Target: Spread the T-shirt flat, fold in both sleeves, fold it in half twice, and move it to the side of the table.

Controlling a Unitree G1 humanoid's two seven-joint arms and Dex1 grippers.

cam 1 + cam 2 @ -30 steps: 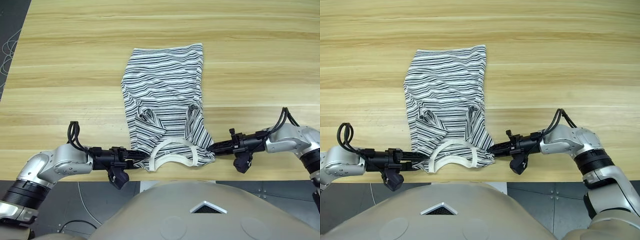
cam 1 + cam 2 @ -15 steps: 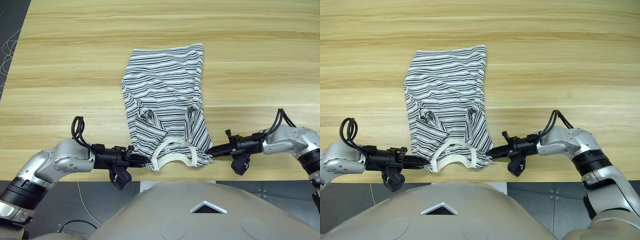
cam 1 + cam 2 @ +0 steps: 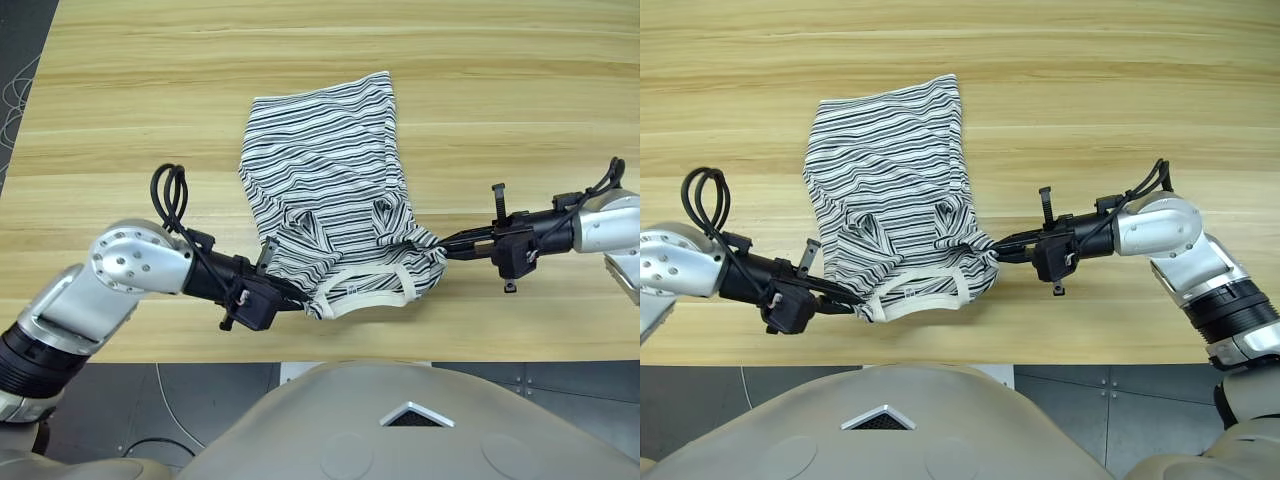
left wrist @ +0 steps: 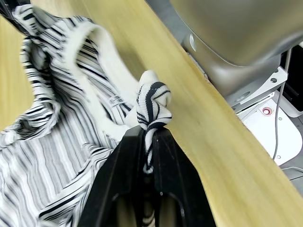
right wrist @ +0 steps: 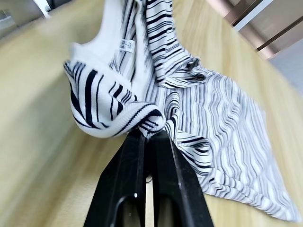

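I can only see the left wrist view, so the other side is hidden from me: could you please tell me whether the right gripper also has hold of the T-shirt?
Observer: Yes, the right gripper has its fingers shut on the T-shirt, at the collar-end corner on its side.
Operator: Thank you. Where is the hem end?
Observer: It lies flat on the table, on the side away from the robot.
Operator: Are the two grippers level with each other?
Observer: No, the right gripper is farther from the table's near edge than the left gripper.
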